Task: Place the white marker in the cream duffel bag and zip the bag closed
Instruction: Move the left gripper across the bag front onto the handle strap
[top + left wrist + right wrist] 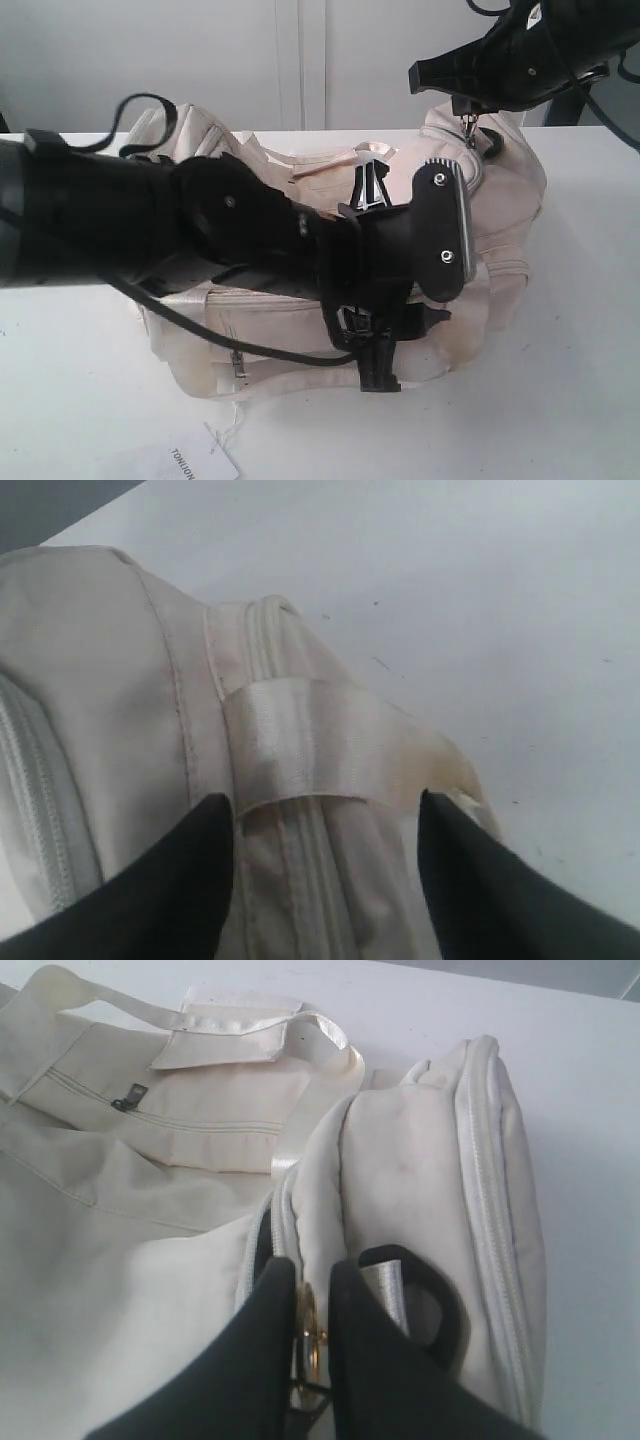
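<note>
The cream duffel bag (pixel 505 195) lies on the white table, its front pocket facing the camera. At the bag's right end my right gripper (pixel 468 118) hangs from above, shut on the gold chain pull (pixel 310 1332) of the top zipper, close to a black end ring (pixel 448 1310). My left gripper (pixel 375 350) reaches over the middle of the bag and down its front. It is open in the left wrist view, and its fingers (pixel 185 880) stand on either side of a shiny cream strap (pixel 310 740), holding nothing. The white marker is out of view.
A flat white paper tag (pixel 203 462) with black letters lies on the table in front of the bag. The left arm (pixel 120 215) and its cable cover much of the bag's top. White table (pixel 590 380) surrounds the bag.
</note>
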